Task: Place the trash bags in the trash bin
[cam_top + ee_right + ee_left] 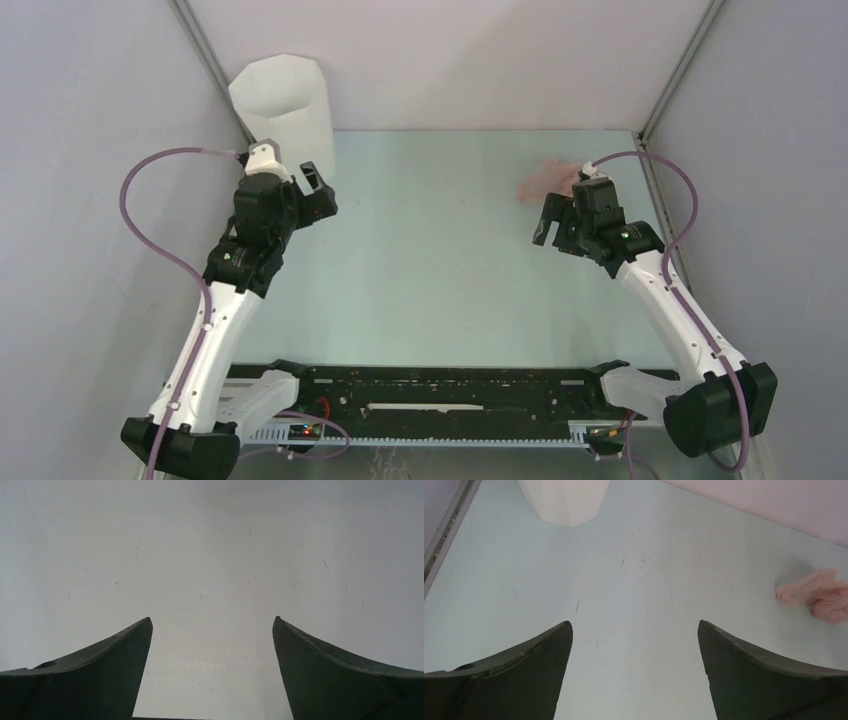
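Note:
The white faceted trash bin (pixel 283 100) stands upright in the far left corner; its base shows at the top of the left wrist view (pixel 564 500). The crumpled pale-pink trash bag (pixel 545 182) lies on the table at the far right, and also shows at the right edge of the left wrist view (pixel 819 596). My left gripper (pixel 320 193) is open and empty, just in front of the bin, with bare table between its fingers (pixel 544 650). My right gripper (pixel 547 220) is open and empty, just in front of the bag. The right wrist view shows only table between its fingers (pixel 125 645).
Grey walls enclose the pale green table (pixel 430 270) on the left, back and right. A black rail (pixel 450 390) runs along the near edge between the arm bases. Purple cables (pixel 140 230) loop from both wrists.

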Robot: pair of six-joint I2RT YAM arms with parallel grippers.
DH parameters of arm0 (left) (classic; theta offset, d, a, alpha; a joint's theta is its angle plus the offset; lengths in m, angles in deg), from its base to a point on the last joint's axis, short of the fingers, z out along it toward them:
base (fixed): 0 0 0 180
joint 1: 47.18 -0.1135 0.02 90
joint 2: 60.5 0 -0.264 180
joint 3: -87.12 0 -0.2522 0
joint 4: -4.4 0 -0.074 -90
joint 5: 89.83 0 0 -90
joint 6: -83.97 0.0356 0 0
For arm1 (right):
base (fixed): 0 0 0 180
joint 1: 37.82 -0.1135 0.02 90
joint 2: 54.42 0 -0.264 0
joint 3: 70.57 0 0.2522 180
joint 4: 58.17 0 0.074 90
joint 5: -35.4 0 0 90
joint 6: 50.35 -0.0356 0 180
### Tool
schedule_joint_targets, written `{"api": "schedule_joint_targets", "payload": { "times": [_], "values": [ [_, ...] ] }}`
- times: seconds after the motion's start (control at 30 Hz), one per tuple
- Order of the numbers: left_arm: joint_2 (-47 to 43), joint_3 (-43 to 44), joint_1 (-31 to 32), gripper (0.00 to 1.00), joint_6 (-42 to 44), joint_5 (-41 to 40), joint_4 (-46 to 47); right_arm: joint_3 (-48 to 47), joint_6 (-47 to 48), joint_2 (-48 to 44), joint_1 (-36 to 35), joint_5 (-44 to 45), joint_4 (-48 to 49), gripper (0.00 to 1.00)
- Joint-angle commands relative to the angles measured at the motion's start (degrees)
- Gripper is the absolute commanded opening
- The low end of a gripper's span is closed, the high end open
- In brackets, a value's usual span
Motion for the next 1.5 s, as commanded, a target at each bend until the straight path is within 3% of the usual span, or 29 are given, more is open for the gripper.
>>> {"api": "schedule_joint_targets", "payload": {
  "times": [0.0, 0.6, 0.9, 1.07, 1.23, 1.47],
  "values": [
    [-0.50, -1.95, -0.64, 1.00, -1.94, 1.82, 3.98, 0.08, -0.20, -0.73, 0.19, 2.04, 3.39, 1.00],
    [1.16, -1.54, -1.78, 1.00, -10.22, 4.57, 7.59, 0.13, -0.22, -2.38, -2.38, 3.51, 2.69, 1.00],
    [10.57, 6.69, -13.75, 1.00, -26.18, 10.89, 5.95, 0.09, -0.94, -2.93, -2.44, 2.23, 0.80, 1.00],
    [18.66, 14.28, -15.57, 1.00, -29.80, 13.05, 9.64, 0.35, -1.20, -3.53, -2.27, 2.68, 1.89, 1.00],
    [27.07, 16.85, -14.49, 1.00, -28.85, 19.25, 13.65, -1.16, 1.02, 1.59, 2.39, -1.19, 4.45, 1.00],
    [26.82, 9.71, -7.10, 1.00, -21.08, 19.98, 14.34, -8.34, 0.40, 14.15, 14.77, -6.87, 7.42, 1.00]
  ]
}}
